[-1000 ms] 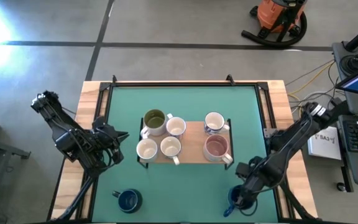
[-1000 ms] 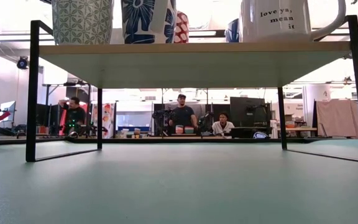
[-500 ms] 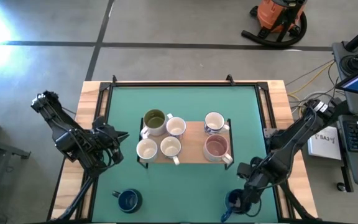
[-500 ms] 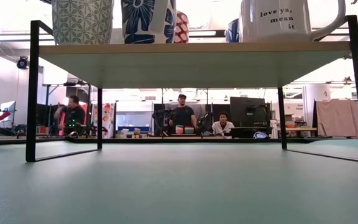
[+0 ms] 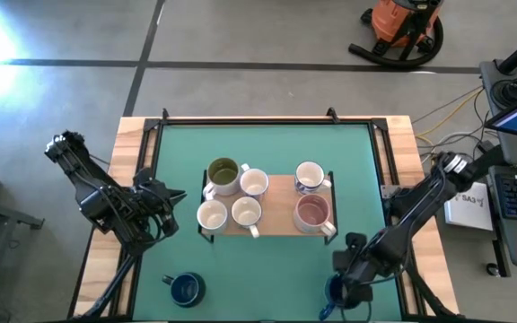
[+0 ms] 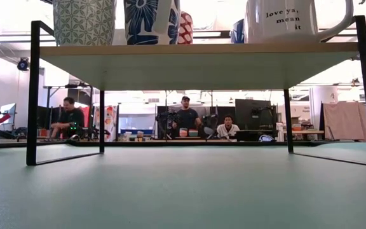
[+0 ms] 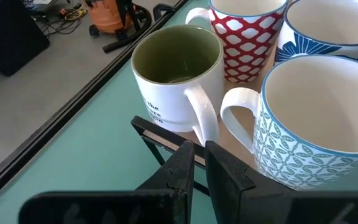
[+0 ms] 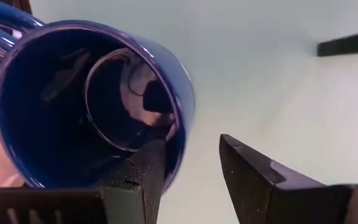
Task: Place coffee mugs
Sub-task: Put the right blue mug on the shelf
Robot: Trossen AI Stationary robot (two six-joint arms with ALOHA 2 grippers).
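High view: overhead, straight down, far enough to take in the whole green surface (image 5: 267, 170), both arms and the floor around.

Low view: at surface height, level, looking under the wooden shelf (image 6: 196, 56) to the room behind; only mug bottoms show along the top edge.

Left wrist view: very near the shelf's corner, facing the olive-lined mug (image 7: 178, 74) and the patterned mug (image 7: 319, 124) beside it; the high view shares these.

Right wrist view: close up, looking into the navy mug (image 8: 89, 102), seen from above at the surface's near right corner.
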